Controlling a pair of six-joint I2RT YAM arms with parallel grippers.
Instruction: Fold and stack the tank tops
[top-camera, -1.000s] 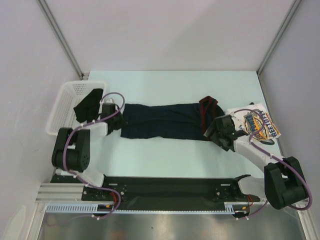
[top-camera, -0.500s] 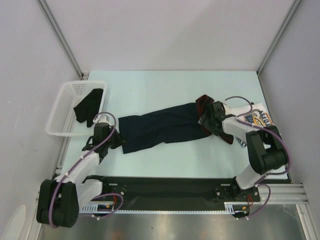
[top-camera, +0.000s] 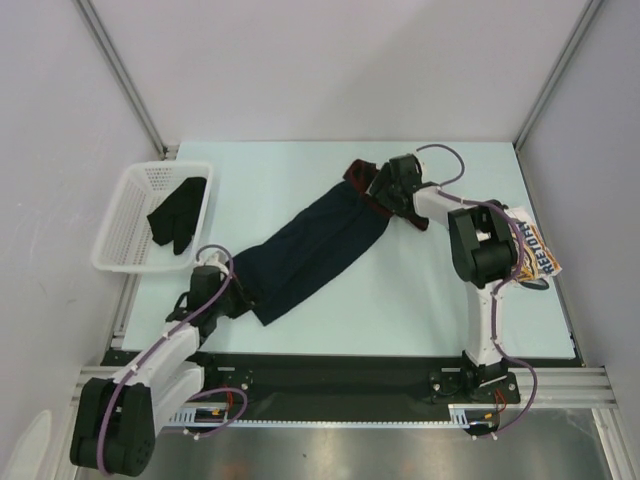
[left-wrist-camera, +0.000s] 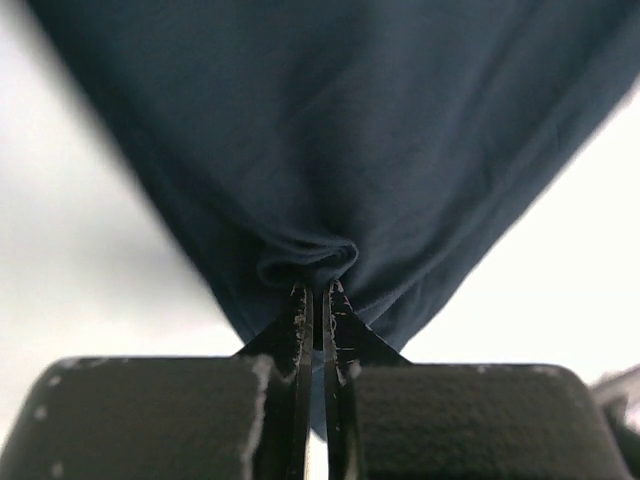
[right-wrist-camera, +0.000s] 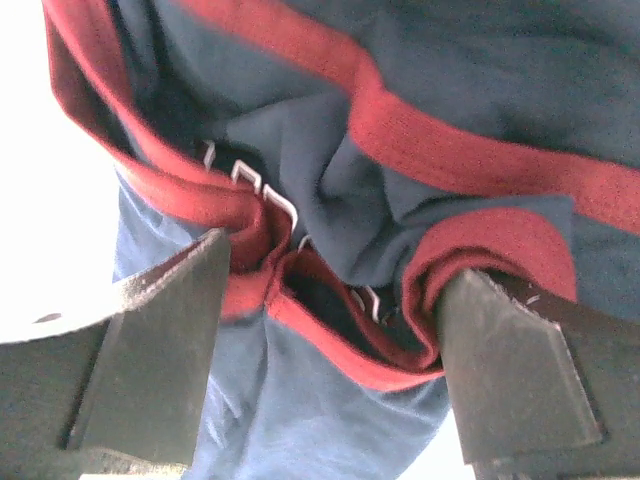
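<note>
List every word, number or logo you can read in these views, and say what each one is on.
No text can be read outright.
Chest print on the white tank top: yellow-and-blue block letters, too small to read.
Logo on the navy tank top: white outlined marks in the right wrist view, crumpled into the folds, unreadable.
Basket: no markings visible.

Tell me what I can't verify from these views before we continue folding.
White tank top, top view: partly behind the right arm; print unreadable.
Dark cloth in the basket, top view: too small to identify.
Navy tank top, left wrist view: edges cut off, surroundings blurred.
</note>
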